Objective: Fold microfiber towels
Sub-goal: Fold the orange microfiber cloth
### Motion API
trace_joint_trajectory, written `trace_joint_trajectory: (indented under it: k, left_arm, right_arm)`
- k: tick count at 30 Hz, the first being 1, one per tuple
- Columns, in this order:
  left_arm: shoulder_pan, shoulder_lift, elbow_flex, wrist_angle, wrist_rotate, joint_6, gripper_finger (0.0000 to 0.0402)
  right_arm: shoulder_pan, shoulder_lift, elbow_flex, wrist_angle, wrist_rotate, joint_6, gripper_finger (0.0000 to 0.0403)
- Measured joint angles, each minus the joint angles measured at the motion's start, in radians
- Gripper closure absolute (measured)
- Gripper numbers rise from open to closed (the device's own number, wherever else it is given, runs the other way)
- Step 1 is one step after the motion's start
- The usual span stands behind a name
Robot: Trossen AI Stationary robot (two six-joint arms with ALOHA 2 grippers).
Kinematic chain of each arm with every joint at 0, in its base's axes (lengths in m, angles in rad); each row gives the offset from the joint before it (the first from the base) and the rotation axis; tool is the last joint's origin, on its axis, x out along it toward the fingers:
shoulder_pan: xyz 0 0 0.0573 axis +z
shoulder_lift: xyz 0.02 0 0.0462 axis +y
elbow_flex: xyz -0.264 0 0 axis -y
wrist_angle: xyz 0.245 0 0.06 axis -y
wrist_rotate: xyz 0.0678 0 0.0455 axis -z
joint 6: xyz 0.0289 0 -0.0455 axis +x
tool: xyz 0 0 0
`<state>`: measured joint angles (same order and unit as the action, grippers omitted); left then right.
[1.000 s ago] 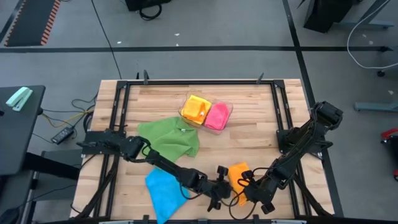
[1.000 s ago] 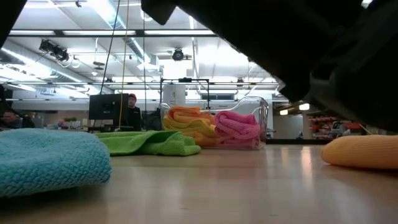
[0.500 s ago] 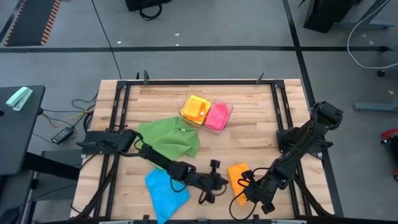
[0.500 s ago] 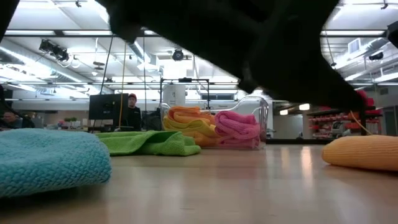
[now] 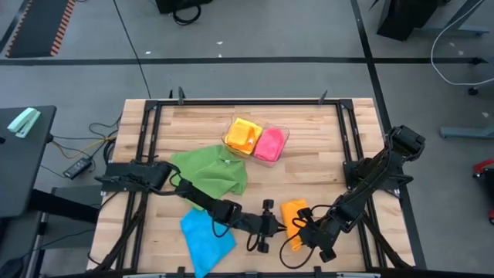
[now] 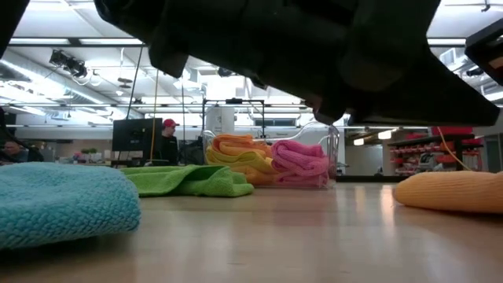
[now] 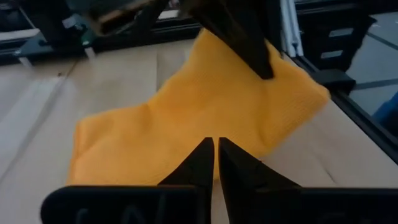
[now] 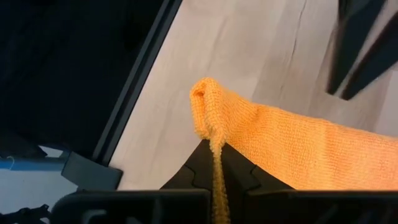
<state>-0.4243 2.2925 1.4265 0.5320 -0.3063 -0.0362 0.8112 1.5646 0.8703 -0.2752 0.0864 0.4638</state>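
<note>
The table (image 5: 324,147) is made of pale planked wood with a smooth, faintly glossy finish; the orange towel (image 7: 186,124) is seen as soft, finely looped matt cloth; the tray (image 6: 334,145) is formed of clear glossy plastic; the frame (image 5: 231,101) is made of dark matt metal.

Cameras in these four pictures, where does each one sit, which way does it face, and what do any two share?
High view: overhead, looking straight down on the table; both arms show.
Low view: at tabletop height, looking level into the room; a dark arm fills the top.
Left wrist view: on the left arm, facing the orange towel; the left gripper shows.
Right wrist view: on the right arm; the right gripper pinches the towel's edge.
Shared: the orange towel appears in all four.
</note>
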Motion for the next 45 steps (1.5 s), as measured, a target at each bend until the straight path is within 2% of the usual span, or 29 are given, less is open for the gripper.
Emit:
trace_joint_trajectory:
  k: [7, 11, 18, 25, 45]
  left_arm:
    - [0.004, 0.067, 0.008, 0.111, 0.014, -0.004, 0.038]
    - [0.007, 0.108, 0.076, 0.102, 0.017, -0.003, 0.0383]
    - [0.007, 0.158, 0.177, -0.074, 0.015, -0.005, 0.0378]
    - [0.007, 0.175, 0.211, -0.128, 0.016, -0.004, 0.0387]
    - [0.007, 0.175, 0.211, -0.17, 0.014, -0.004, 0.0382]
  right_arm:
    - [0.0, 0.0, 0.0, 0.005, 0.003, 0.004, 0.0388]
    - [0.0, 0.0, 0.0, 0.006, 0.003, 0.001, 0.0388]
    - [0.0, 0.0, 0.0, 0.012, 0.003, 0.0, 0.0388]
    - [0.002, 0.0, 0.0, 0.013, 0.006, 0.009, 0.0388]
    - [-0.091, 0.0, -0.002, -0.155, 0.198, 0.016, 0.0388]
